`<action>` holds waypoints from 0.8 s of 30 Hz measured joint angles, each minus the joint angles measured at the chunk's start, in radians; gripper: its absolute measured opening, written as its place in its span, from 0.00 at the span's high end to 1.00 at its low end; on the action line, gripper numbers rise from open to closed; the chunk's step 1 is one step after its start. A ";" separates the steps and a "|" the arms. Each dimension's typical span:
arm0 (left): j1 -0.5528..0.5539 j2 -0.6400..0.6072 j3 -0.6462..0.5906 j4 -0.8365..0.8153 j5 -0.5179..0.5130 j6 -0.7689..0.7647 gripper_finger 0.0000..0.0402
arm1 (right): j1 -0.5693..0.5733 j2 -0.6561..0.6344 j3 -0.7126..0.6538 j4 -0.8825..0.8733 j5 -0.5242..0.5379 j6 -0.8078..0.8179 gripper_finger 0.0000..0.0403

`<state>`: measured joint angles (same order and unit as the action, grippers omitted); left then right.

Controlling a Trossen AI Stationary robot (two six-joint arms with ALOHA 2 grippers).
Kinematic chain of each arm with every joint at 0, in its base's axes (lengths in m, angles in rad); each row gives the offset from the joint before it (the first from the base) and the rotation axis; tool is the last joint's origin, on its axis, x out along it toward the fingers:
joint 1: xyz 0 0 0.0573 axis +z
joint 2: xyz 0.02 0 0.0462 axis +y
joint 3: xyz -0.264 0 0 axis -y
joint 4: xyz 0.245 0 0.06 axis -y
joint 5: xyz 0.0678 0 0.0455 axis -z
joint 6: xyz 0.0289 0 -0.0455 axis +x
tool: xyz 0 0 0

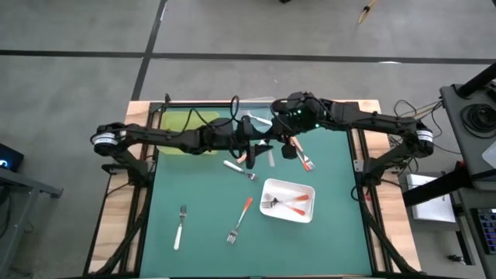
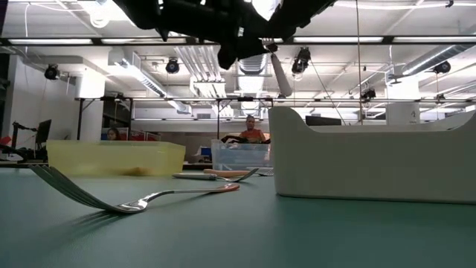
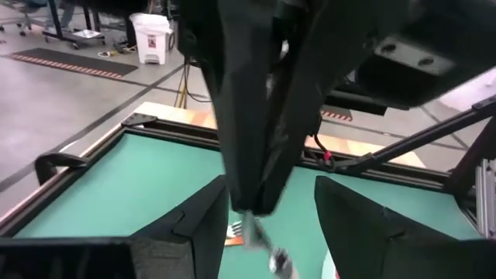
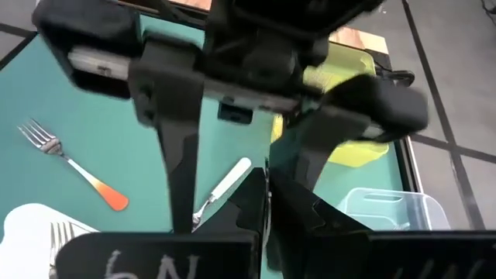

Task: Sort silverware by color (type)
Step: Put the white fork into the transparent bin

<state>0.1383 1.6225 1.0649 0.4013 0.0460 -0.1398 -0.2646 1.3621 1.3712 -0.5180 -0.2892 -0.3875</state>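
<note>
Both arms meet above the mat's far middle. My right gripper (image 1: 288, 147) (image 4: 265, 186) is shut on a fork whose handle hangs below its fingers. My left gripper (image 1: 260, 149) is open, its fingers (image 3: 203, 225) standing on either side of the right gripper without touching. On the mat lie a white-handled fork (image 1: 240, 169) (image 4: 225, 186), another white-handled fork (image 1: 180, 226), a red-orange one (image 1: 240, 219) (image 2: 149, 199) and one more (image 1: 306, 161). Red-orange forks lie in the white tray (image 1: 307, 215). My right gripper pinches the fork between its two shut fingers (image 3: 248, 155), coming from the right and slanting down. The fork is lifted clear of the mat and hangs slanted, its handle below the fingertips. The fingers hide the part they hold.
A yellow tray (image 1: 182, 124) (image 4: 364, 147) and a clear tray (image 1: 256, 107) (image 4: 387, 209) stand at the mat's far edge. The white tray (image 2: 372, 160) stands right of centre. Bare mat (image 1: 325, 248) lies along the near edge and at the left.
</note>
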 joint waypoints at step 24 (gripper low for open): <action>0.001 0.011 -0.001 0.043 -0.019 -0.024 1.00 | 0.000 -0.004 0.000 0.016 0.002 0.038 0.92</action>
<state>0.1396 1.6333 1.0641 0.4438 0.0273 -0.1635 -0.2646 1.3579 1.3712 -0.5023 -0.2874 -0.3490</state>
